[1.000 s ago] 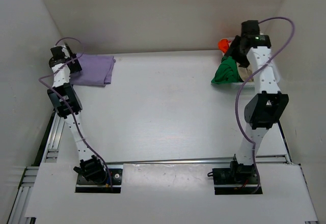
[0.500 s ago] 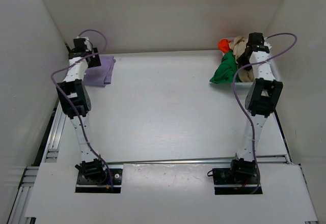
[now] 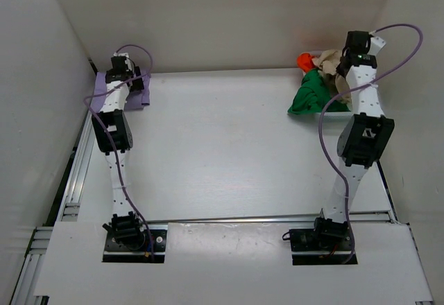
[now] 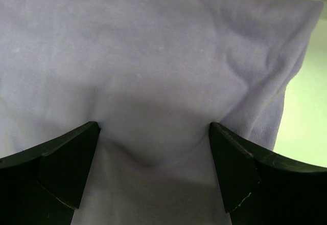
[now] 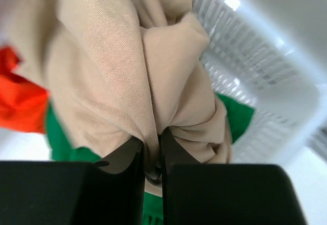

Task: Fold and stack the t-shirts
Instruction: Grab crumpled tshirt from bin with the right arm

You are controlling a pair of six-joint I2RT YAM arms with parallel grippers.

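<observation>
While left fingers (image 4: 64,171) spread wide on lilac t-shirt (image 4: 153,56) | right fingers (image 5: 130,181) pinch beige t-shirt (image 5: 102,82)

You're seeing left arm (image 3: 116,180) and right arm (image 3: 347,180) showing white links, black joints | purple cables (image 3: 399,26) are looping off both wrists | fingers (image 4: 56,174) are showing matte black, wedge-shaped

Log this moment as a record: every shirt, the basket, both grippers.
lilac shirt: table's far left, under left gripper
beige shirt: bunched, pinched by right gripper at basket
green shirt: heaped at basket
orange shirt: beside the heap, partly hidden
left gripper: open, astride lilac shirt
right gripper: shut on beige shirt
</observation>
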